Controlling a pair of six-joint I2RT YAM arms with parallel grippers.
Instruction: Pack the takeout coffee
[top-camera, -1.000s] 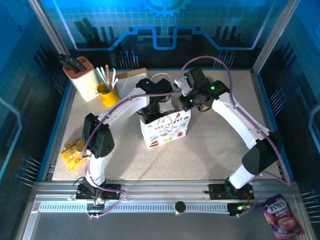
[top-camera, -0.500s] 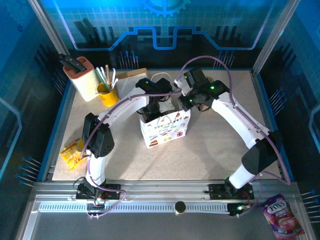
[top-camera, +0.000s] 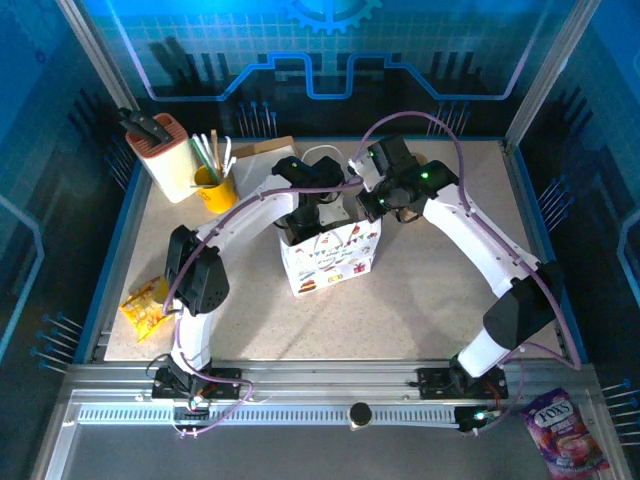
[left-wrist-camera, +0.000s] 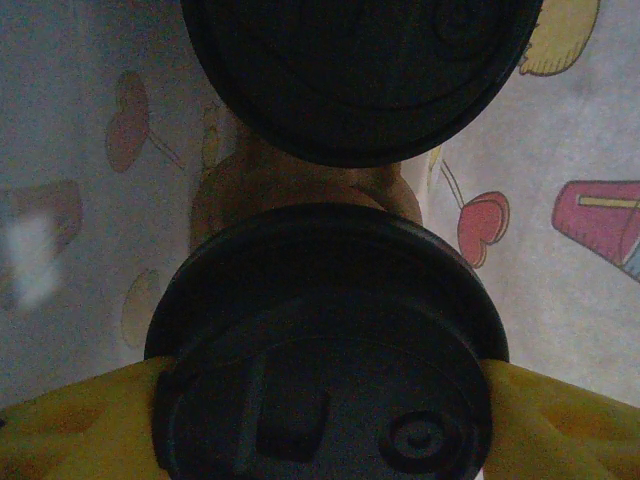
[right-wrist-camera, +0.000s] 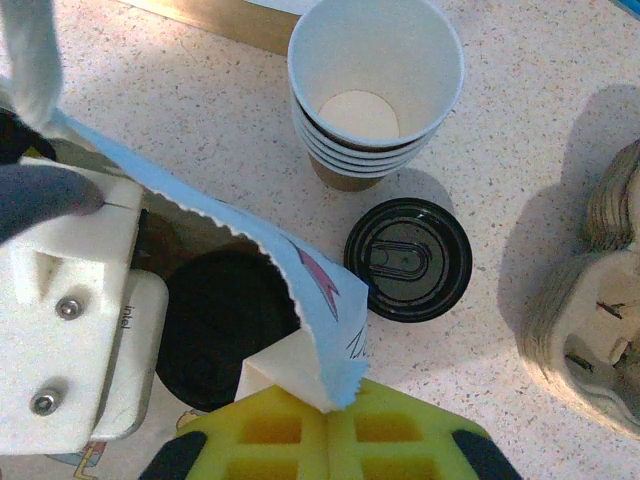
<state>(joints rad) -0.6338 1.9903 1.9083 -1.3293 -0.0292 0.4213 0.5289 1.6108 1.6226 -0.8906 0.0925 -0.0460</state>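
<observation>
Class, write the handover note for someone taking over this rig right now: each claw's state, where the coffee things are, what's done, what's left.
Left claw: down inside the paper bag, closed on a lidded cup.
Right claw: shut on the bag's rim, holding it open.
Things: a second lidded cup sits deeper in the bag. A stack of empty cups, a loose lid and the pulp carrier are on the table beside the bag.
Done: one cup bagged, another lowered in.
Left: probably release it, withdraw, free the rim.

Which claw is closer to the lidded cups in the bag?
Left: the left gripper clasps one lidded cup inside the paper bag; the right gripper pinches the bag's rim.
</observation>
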